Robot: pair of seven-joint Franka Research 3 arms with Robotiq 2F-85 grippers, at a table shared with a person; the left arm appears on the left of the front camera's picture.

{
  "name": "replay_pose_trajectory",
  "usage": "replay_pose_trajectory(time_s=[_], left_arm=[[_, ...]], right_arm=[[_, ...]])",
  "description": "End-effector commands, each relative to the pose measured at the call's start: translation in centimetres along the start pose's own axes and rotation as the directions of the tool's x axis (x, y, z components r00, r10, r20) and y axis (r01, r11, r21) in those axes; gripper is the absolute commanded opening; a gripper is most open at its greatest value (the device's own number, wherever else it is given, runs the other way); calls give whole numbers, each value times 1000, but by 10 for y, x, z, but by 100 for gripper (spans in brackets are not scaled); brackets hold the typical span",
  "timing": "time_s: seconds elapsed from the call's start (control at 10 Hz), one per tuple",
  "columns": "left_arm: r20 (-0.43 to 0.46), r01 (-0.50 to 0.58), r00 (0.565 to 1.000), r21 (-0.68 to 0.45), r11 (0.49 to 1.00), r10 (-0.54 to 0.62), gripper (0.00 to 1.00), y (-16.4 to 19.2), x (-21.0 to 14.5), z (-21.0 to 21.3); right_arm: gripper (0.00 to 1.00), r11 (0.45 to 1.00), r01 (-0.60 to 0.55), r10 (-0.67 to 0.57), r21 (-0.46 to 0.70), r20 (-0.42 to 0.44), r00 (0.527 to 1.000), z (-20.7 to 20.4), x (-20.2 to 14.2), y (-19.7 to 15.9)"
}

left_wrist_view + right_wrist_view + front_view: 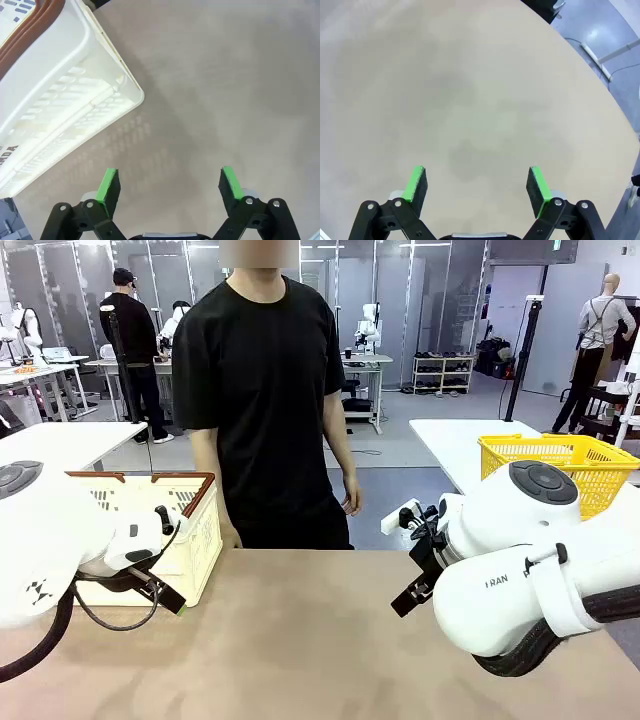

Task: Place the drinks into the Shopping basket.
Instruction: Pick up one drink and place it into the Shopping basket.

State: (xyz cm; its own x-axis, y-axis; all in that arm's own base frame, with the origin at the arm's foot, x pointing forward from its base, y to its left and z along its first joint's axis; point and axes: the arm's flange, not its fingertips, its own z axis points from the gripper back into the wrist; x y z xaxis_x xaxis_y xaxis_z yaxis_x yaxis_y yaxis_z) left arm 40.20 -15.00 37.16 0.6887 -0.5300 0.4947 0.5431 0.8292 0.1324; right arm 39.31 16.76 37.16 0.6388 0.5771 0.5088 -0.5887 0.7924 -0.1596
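**Two open grippers wait over a bare table, basket at nine o'clock**

From the front we see a tan table (pixel 300 640) with a person (pixel 260 390) in black standing at twelve o'clock, one hand (pixel 348 502) down by the hip. The cream Shopping basket (pixel 200 545), with its brown rim, sits at nine o'clock on the table, just beside the left arm. A yellow mesh basket (pixel 545 452) rests on another table at two o'clock, well apart.

The left gripper (pixel 170 185) hangs over bare tabletop with its green pads spread wide and nothing between them. The basket's slotted corner lies at ten o'clock from it. The right gripper (pixel 477 182) is likewise wide open and empty above plain table.

We cannot tell where the drinks are. We judge the step in hand is the first pick. To do it well, we would close around a drink's middle while it stands upright. We would then lift it clear of the brown rim and lower it inside before letting go. The left arm looks better placed for the drop.
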Motion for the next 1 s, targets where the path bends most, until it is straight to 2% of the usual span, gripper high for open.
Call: replay_pose_trajectory(time_s=[0.0, 0.9], left_arm=[[0, 1, 1000, 0, 1000, -1, 100, -1, 0, 0], [0, 1, 1000, 0, 1000, -1, 100, -1, 0, 0]], right_arm=[[100, 1000, 0, 0, 0, 0, 1000, 0, 0, 0], [100, 1000, 0, 0, 0, 0, 1000, 0, 0, 0]])
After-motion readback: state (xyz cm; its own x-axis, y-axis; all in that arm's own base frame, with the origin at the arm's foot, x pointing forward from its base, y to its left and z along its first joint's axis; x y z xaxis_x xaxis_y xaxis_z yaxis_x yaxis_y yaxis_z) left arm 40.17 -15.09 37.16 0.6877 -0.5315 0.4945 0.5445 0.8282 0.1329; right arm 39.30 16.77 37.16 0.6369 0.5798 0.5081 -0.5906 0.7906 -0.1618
